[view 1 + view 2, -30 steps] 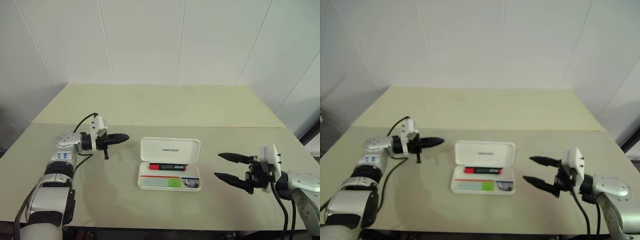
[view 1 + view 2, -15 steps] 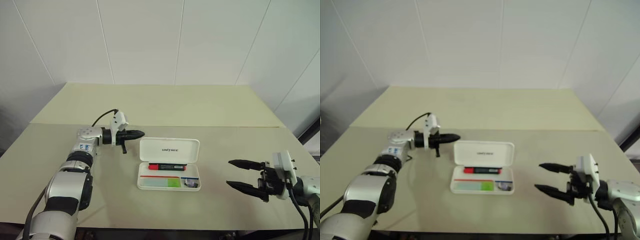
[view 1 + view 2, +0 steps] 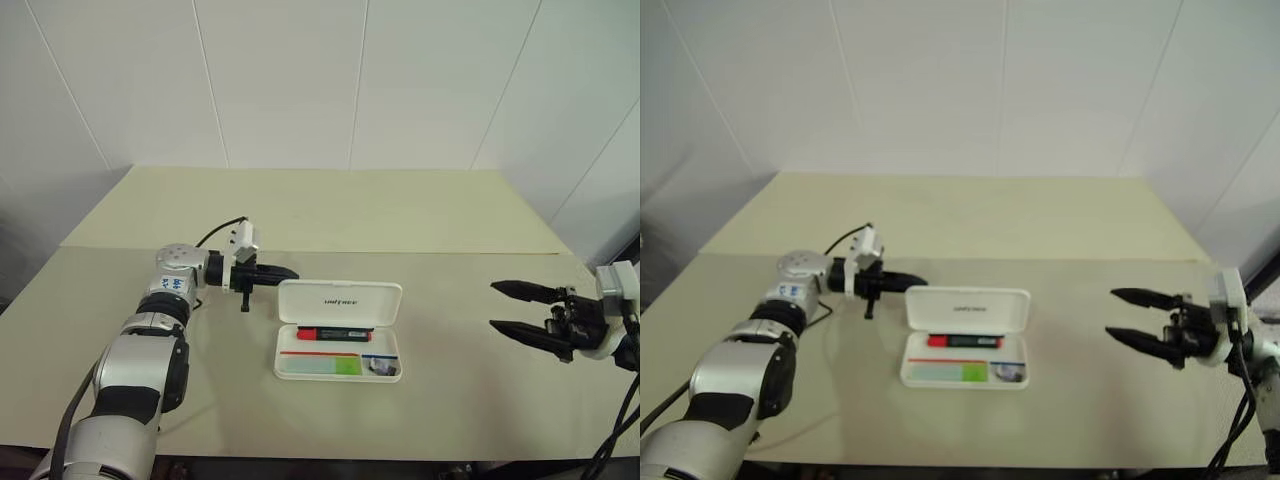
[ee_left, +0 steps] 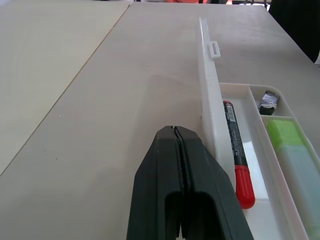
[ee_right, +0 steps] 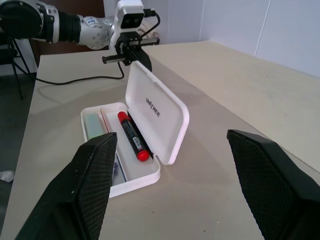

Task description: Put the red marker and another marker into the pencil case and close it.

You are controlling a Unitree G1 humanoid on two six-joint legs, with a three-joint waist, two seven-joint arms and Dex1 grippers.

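The white pencil case (image 3: 340, 300) lies open in the middle of the table, its lid standing up at the back. The red marker (image 3: 335, 334) rests in the rear compartment, along the foot of the lid. The light-green marker (image 3: 345, 366) lies in the front compartment. My left gripper (image 3: 290, 272) is shut and empty, pointing right, its tip just behind the lid's upper left corner; I cannot tell whether it touches. In the left wrist view the lid (image 4: 207, 100) stands edge-on beside my fingertips (image 4: 172, 137). My right gripper (image 3: 494, 306) hovers open far to the right of the case.
A small dark grey stub (image 3: 380, 367) sits in the case's front right corner. The beige table (image 3: 200, 390) has a seam running across behind the case. A black cable (image 3: 215, 232) loops off my left wrist. White walls stand behind the table.
My left gripper has moved right, up to the back of the lid. My right gripper has pulled away to the right and slightly up, staying open. The case and markers have not moved.
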